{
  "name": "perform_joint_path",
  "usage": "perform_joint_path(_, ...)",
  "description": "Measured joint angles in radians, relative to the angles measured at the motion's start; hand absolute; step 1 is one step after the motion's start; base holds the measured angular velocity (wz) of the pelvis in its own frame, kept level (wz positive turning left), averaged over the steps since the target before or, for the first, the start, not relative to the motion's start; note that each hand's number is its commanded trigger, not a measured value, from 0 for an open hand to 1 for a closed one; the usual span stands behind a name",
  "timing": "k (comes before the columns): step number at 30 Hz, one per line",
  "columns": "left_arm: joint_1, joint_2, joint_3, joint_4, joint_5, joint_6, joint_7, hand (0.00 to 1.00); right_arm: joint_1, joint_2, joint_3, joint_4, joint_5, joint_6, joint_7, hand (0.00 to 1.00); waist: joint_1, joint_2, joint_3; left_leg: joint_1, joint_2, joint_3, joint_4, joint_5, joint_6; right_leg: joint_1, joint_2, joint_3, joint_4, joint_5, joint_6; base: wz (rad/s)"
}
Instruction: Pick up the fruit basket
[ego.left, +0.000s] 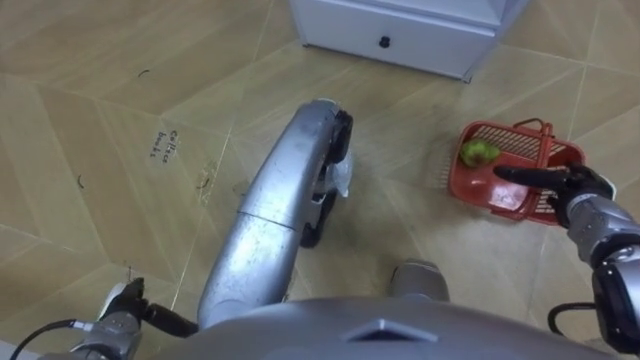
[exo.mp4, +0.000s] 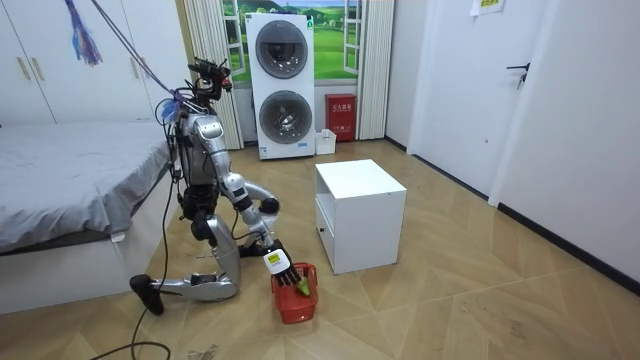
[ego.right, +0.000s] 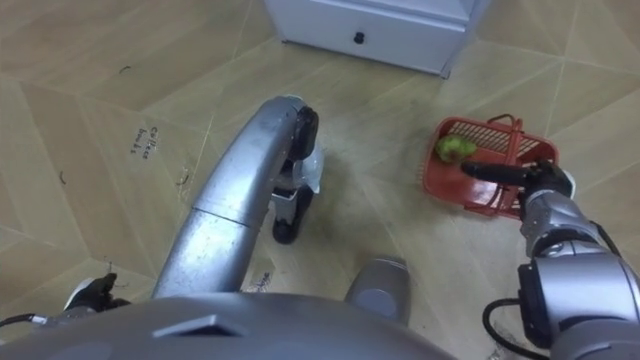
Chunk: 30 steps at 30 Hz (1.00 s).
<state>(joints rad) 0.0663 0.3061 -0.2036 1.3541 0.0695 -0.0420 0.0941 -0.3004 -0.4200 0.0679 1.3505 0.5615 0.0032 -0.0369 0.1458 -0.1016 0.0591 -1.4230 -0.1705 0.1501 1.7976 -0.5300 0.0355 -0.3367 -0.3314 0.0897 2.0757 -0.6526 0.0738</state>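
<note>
As we kneel, our straight-fingered right hand (ego.left: 578, 186) hovers over the red plastic mesh basket (ego.left: 520, 135) on the floor; the reach is underway, and next we should hook its handle (ego.left: 546, 128).

**Kneeling, right arm reached down and forward**

In the room view the robot kneels low with its trunk upright. Its right arm comes off the shoulder, bends at the elbow, and the forearm slants down in front of the body. The right hand (ego.left: 578, 190) is at the end of that reach. Its dark fingers (ego.left: 525, 175) are straight and close together, pointing forward and down and curled round nothing. The left arm stays back at the robot's side, with the left hand (ego.left: 122, 300) low beside the body.
</note>
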Motion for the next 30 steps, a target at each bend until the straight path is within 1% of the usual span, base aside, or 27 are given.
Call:
perform_joint_path(4, 0.003, 0.000, -0.009, 0.000, 0.000, 0.007, -0.020, 0.00, 0.000, -0.007, 0.027, 0.009, -0.005, 0.002, 0.007, 0.00, 0.000, 0.001, -0.0004, 0.000, 0.003, 0.001, -0.002, 0.000, 0.000, -0.002, 0.000, 0.000, 0.001, 0.000, 0.000, 0.00)
perform_joint_path(15, 0.003, 0.000, -0.020, 0.000, 0.000, 0.015, -0.040, 0.00, 0.000, -0.016, 0.029, 0.014, -0.022, 0.012, 0.029, 0.00, 0.000, 0.002, -0.0008, -0.008, 0.005, 0.003, -0.004, 0.002, -0.001, -0.015, -0.001, 0.003, 0.004, 0.000, 0.001, 0.00)
perform_joint_path(18, 0.003, 0.000, -0.040, 0.000, 0.000, 0.015, -0.044, 0.00, 0.000, -0.021, 0.035, 0.014, -0.022, 0.012, 0.032, 0.00, 0.002, 0.008, -0.0036, -0.009, 0.005, 0.003, -0.004, 0.002, -0.001, -0.015, -0.001, 0.002, 0.004, 0.000, 0.001, 0.00)
perform_joint_path(20, 0.003, 0.000, -0.056, -0.001, 0.000, 0.015, -0.047, 0.00, 0.000, -0.029, 0.063, 0.014, -0.022, 0.012, 0.037, 0.00, 0.005, 0.017, -0.0076, -0.009, 0.005, 0.003, -0.003, 0.003, 0.000, -0.015, -0.001, 0.003, 0.005, 0.000, 0.001, 0.00)
perform_joint_path(22, 0.003, 0.000, -0.057, -0.002, 0.000, 0.015, -0.047, 0.00, 0.000, -0.034, 0.069, 0.014, -0.025, 0.013, 0.041, 0.00, 0.008, 0.026, -0.0097, -0.009, 0.007, 0.003, -0.003, 0.003, 0.000, -0.017, 0.000, 0.005, 0.007, 0.000, 0.001, -0.02)
perform_joint_path(23, 0.002, 0.000, -0.057, -0.002, 0.000, 0.015, -0.047, 0.00, 0.000, -0.036, 0.069, 0.014, -0.032, 0.013, 0.041, 0.00, 0.012, 0.031, -0.0099, -0.009, 0.010, 0.005, -0.004, 0.003, 0.001, -0.020, 0.000, 0.010, 0.009, 0.000, 0.001, -0.08)
perform_joint_path(25, 0.002, 0.000, -0.057, -0.002, -0.001, 0.015, -0.049, 0.00, -0.002, -0.038, 0.069, 0.013, -0.047, 0.013, 0.042, 0.00, 0.022, 0.029, -0.0081, -0.011, 0.017, 0.012, -0.007, 0.004, 0.000, -0.032, -0.003, 0.022, 0.015, -0.001, 0.001, -0.09)
perform_joint_path(30, 0.003, 0.000, -0.059, -0.001, -0.001, 0.015, -0.058, 0.00, -0.004, -0.038, 0.069, 0.012, -0.064, 0.018, 0.052, 0.00, 0.029, 0.028, -0.0072, -0.011, 0.017, 0.014, -0.009, 0.004, 0.000, -0.033, -0.006, 0.021, 0.014, -0.001, 0.001, 0.00)
